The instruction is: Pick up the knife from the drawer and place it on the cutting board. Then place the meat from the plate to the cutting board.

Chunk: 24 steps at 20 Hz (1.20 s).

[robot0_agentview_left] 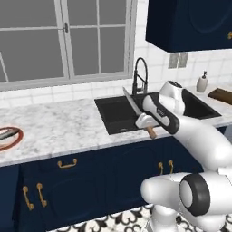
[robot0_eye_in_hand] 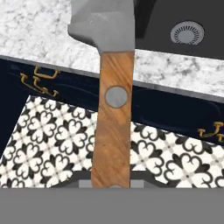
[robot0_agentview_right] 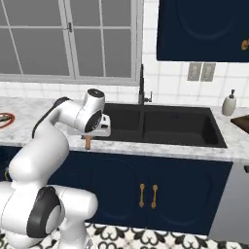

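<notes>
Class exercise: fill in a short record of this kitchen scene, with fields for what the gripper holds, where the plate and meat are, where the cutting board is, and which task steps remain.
gripper: shut on the knife, handle down, over the counter edge by the sink
plate: far left on the counter, meat on it
cutting board: far right on the counter
steps remaining: knife to board, then meat to board

**Knife aloft by the sink, meat on its plate, board far off**

The knife (robot0_agentview_left: 136,110), wooden-handled with a grey blade, is held clear of the tabletop at the sink's front left corner, blade slanting up over the basin. The meat (robot0_agentview_left: 8,134) lies on the red-rimmed plate (robot0_agentview_left: 13,141), well left of the sink. The dark cutting board (robot0_agentview_left: 222,95) lies flat, right of the sink.
</notes>
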Available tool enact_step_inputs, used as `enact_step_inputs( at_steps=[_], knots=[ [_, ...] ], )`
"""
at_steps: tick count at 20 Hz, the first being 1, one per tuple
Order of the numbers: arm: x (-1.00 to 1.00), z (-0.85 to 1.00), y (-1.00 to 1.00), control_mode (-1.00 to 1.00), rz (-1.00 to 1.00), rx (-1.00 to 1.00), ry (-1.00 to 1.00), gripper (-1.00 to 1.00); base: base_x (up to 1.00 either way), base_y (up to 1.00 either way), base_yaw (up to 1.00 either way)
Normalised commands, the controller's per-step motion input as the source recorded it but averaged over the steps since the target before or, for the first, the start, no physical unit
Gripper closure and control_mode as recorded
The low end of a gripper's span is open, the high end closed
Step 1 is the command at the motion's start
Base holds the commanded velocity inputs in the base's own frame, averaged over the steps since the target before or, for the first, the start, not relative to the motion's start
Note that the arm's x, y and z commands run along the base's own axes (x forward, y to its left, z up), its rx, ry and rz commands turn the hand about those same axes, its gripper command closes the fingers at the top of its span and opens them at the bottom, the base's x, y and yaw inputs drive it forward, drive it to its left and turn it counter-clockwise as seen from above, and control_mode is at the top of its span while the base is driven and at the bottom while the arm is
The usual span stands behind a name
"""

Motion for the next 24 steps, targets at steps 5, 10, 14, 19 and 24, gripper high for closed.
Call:
enact_step_inputs(
  at_steps=[5,10,14,19,24],
  knots=[
    [0.0,0.0,0.0,1.0,0.0,0.0,0.0,1.0,0.13,-0.99,0.0],
    [0.0,0.0,0.0,1.0,0.0,0.0,0.0,1.0,0.3,-1.0,0.01],
    [0.0,0.0,0.0,1.0,0.0,0.0,0.0,1.0,0.29,-0.96,0.02],
    [0.0,0.0,0.0,1.0,0.0,0.0,0.0,1.0,0.42,-0.91,0.06],
    [0.0,0.0,0.0,1.0,0.0,0.0,0.0,1.0,0.58,-0.65,0.07]
  ],
)
